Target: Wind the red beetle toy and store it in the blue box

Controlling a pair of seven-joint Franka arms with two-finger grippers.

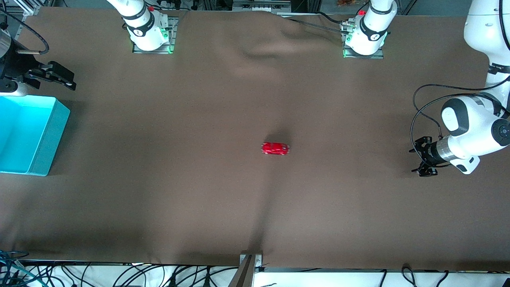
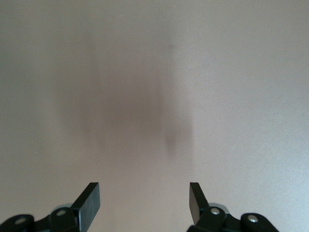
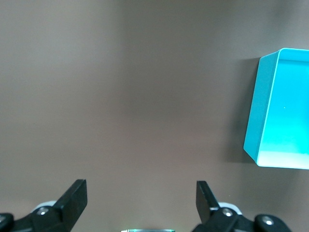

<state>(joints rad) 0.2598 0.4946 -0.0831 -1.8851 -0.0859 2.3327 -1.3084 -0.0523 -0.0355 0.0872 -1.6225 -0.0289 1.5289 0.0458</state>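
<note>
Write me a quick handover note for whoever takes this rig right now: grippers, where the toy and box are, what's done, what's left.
Left gripper: open, empty, over bare table at the left arm's end, away from the toy.
Right gripper: open, empty, waiting beside the blue box at the right arm's end.
Red beetle toy: on its wheels mid-table, alone, nothing touching it.
Blue box: nothing visible in the part of it in view.
Done: whether the toy has been wound cannot be told from here.
Left: pick up the toy, likely with whichever arm reaches the middle, and put it in the box.
</note>
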